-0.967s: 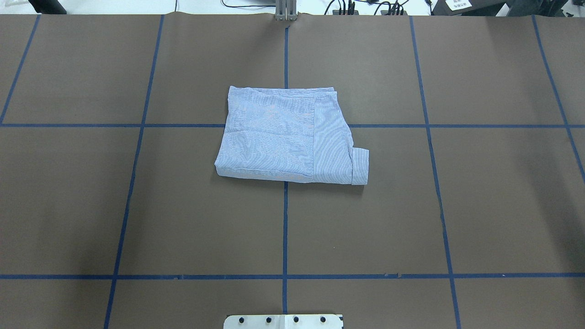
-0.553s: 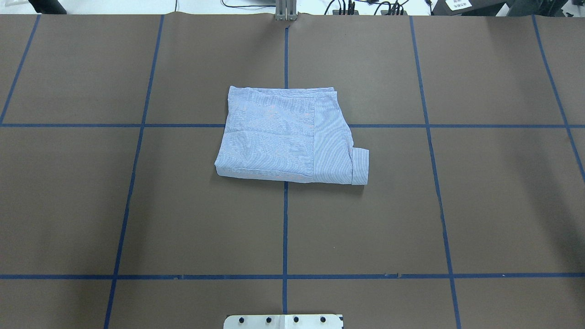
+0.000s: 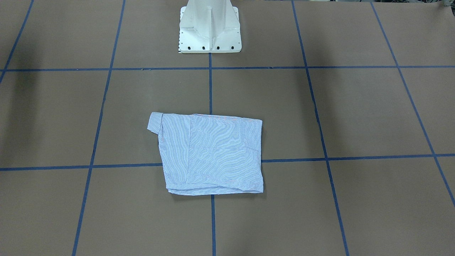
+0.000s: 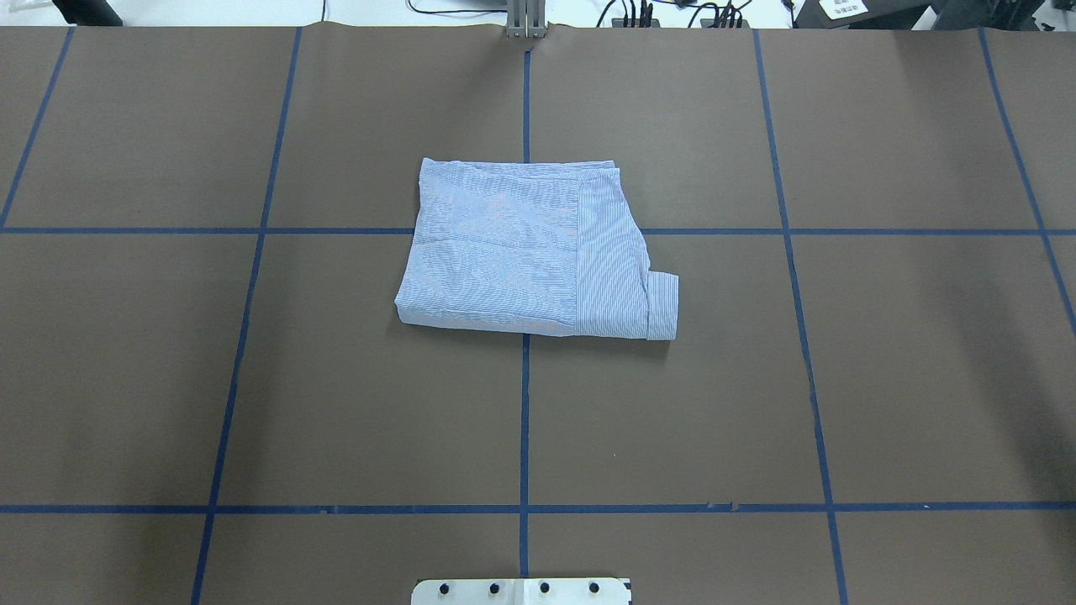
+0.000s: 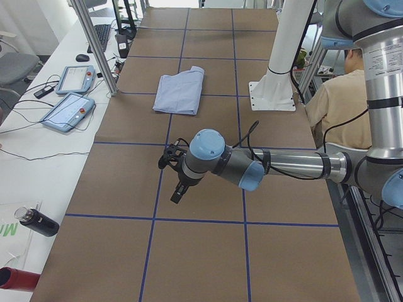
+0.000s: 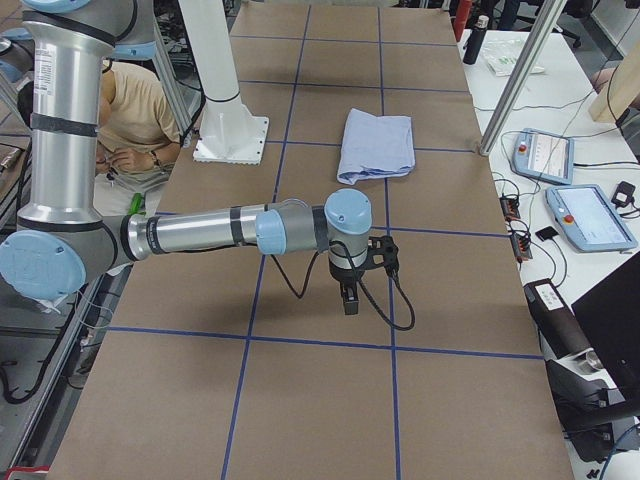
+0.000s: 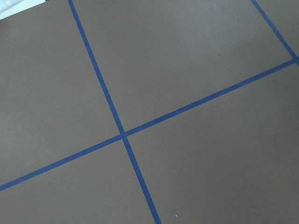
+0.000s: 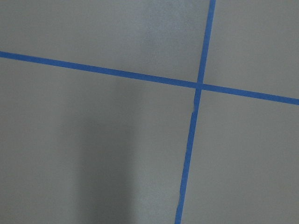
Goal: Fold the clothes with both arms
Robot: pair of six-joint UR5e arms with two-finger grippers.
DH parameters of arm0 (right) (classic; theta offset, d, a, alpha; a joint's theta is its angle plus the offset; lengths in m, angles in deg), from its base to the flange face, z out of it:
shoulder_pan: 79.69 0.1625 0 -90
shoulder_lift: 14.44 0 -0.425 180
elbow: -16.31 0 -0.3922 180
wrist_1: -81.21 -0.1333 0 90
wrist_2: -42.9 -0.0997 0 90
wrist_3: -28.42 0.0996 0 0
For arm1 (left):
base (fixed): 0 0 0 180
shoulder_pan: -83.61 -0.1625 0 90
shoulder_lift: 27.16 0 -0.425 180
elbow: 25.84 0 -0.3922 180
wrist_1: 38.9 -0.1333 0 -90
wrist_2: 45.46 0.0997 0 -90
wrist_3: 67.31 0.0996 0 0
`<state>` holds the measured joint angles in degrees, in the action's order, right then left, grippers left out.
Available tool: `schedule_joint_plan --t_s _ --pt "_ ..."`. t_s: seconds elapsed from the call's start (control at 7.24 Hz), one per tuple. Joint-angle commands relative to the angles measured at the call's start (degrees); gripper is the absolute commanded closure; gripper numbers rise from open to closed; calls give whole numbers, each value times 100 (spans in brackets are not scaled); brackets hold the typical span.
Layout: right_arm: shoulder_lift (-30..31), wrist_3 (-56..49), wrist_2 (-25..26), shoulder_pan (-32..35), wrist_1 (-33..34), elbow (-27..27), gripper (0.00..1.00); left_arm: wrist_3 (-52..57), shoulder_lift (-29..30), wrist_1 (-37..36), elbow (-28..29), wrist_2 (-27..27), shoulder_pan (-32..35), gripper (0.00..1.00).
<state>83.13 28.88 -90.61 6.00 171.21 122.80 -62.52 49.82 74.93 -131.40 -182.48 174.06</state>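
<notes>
The clothes are one light blue-and-white striped shirt point(image 4: 521, 252), folded into a compact rectangle at the table's middle, with a cuff sticking out at one corner point(image 4: 662, 307). The shirt point(image 3: 213, 156) lies flat with nothing touching it. Both arms hang far from it, out over the table's two ends. The left gripper point(image 5: 178, 192) appears only in the exterior left view, and the right gripper point(image 6: 348, 298) only in the exterior right view. I cannot tell whether either is open or shut. Both wrist views hold only brown table cover and blue tape lines, but for a white strip at the left one's top left corner.
The white pedestal base point(image 3: 209, 28) stands at the robot's edge of the table. A person point(image 5: 340, 107) sits behind the robot. Teach pendants point(image 6: 590, 215) and a dark bottle point(image 5: 38, 221) lie on the white side bench, near a metal post point(image 5: 94, 44).
</notes>
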Motion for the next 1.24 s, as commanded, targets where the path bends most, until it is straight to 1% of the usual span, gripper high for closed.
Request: schedule_joint_plan --t_s 0.0,0.14,0.28,0.41,0.69,0.83,1.11 --pt "-54 7 -235 0 -26 -32 0 -5 2 -10 -9 -79 0 1" --pt "-63 -10 -350 0 -43 -111 0 -5 -7 16 -26 -62 0 1" --pt "-19 -28 -247 0 -52 -85 0 -5 -33 51 -44 -79 8 1" --pt "16 -28 -228 0 -61 -76 0 4 -234 104 -200 -88 17 1" --pt "25 -19 -219 0 -70 -67 0 -4 -419 104 -456 -88 8 0" --pt "69 -19 -228 0 -70 -41 0 -13 -377 96 -422 -18 -9 1" --pt "78 -11 -228 0 -70 -58 0 -31 -323 104 -440 -79 -9 1"
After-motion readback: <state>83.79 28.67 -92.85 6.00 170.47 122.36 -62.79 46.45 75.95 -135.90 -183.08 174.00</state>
